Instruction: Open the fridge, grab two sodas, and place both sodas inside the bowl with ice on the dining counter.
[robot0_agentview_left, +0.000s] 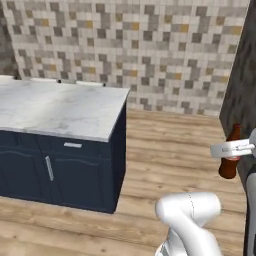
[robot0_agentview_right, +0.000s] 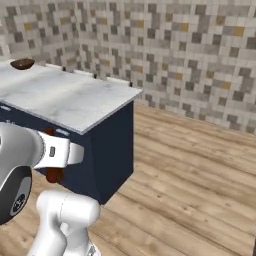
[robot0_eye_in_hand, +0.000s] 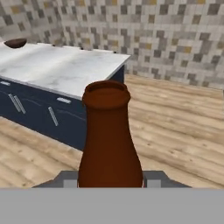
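Brown soda bottle (robot0_eye_in_hand: 110, 140) upright, pinched between the gripper (robot0_eye_in_hand: 110, 180) fingers, beside dining counter (robot0_eye_in_hand: 61, 70).

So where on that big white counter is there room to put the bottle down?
Most of the marble counter top is bare, from its near corner by the wood floor back toward the tiled wall. The one thing on it is the dark bowl at the far left end. The gripper holds the brown bottle off to the side.

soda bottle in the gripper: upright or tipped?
Upright: the brown soda bottle stands neck-up in the shut gripper.
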